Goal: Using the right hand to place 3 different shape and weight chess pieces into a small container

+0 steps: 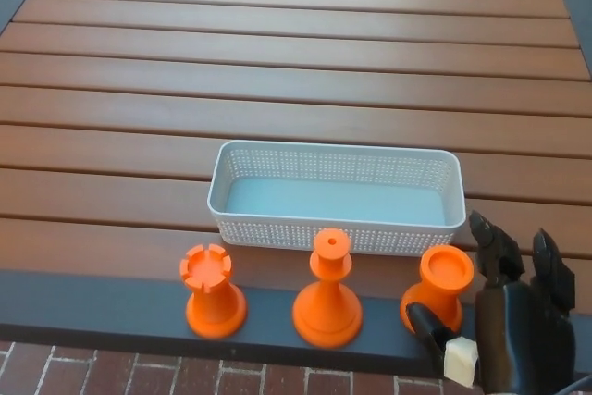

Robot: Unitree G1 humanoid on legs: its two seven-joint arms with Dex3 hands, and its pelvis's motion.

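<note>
A slatted wooden table (296,62) fills most of the frame, its brown boards running left to right, with a dark border strip along the lower edge and brick paving showing below it. In the lower centre sits a white perforated basket (335,230), rectangular, with nothing inside. Three orange chess pieces stand upright in a row just in front of it, along the dark strip. The rook (213,291), with its notched crown, is at lower left, a little apart from the basket. The pawn-like piece (328,291), with a wide round base and a small hole in its top, stands in the lower centre, its head overlapping the basket's front wall in the picture. The third piece (438,287), short with a dished round top, is to the right of it. The robot's right hand (499,330) is in the lower right corner, just beside this third piece: its thumb (427,328), black-tipped with a pale block at its base, reaches in front of the piece's base, while the two thick fingers (490,245) point upward to the right of it. The hand is spread apart and grips nothing
</note>
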